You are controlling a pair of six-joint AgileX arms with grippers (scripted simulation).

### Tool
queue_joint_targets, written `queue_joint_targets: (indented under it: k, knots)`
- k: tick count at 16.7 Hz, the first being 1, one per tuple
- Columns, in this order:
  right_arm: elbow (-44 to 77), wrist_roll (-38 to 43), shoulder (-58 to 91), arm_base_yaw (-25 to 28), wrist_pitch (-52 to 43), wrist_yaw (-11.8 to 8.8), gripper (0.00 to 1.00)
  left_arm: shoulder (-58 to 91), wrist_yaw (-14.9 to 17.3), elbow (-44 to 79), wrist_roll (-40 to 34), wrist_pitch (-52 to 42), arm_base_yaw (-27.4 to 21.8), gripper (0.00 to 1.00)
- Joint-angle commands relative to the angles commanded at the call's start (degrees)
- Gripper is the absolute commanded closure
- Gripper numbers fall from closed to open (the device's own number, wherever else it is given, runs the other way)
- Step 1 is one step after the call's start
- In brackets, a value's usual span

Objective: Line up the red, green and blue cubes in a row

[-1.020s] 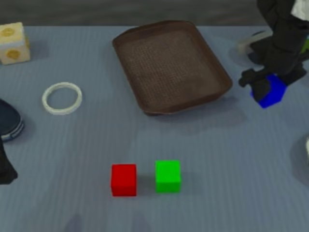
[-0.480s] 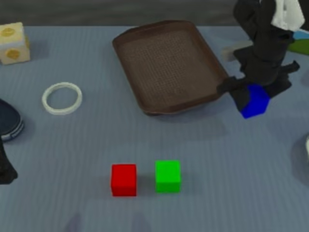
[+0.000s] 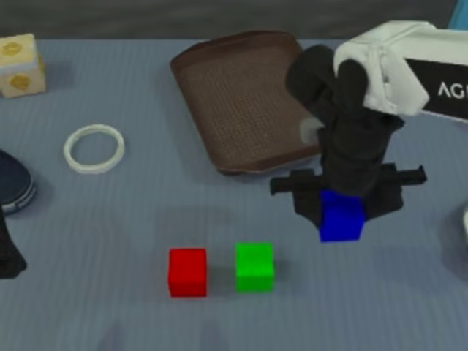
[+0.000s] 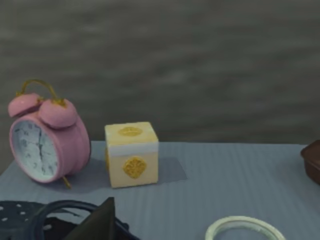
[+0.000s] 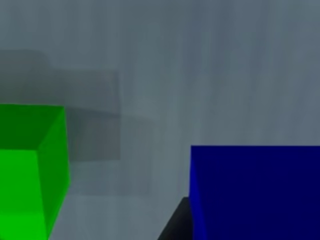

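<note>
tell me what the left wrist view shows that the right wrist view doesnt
Only the left wrist view shows a pink alarm clock, a cream block beside it, part of a white ring and a brown tray's edge. Only the right wrist view shows the blue cube and the green cube, close up and apart. Both show the grey table.

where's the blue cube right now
In the top view the blue cube is held in the right gripper, right of centre, just in front of the brown tray and up-right of the green cube.
</note>
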Motion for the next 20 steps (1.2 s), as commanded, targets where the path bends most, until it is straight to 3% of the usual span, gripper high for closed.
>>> queue_joint_targets:
  k: [5,11,20]
  knots:
    - [-6.3,8.7,-5.4,5.1,2.2,0.1,1.0,0.0,0.0,0.0,0.0,0.0,0.0,0.0]
    - [-6.8,8.7,-4.8,4.9,3.1,0.0,1.0,0.0,0.0,0.0,0.0,0.0,0.0,0.0]
    - [-14.6,9.0,0.9,5.3,16.9,0.1,1.0,0.0,0.0,0.0,0.0,0.0,0.0,0.0]
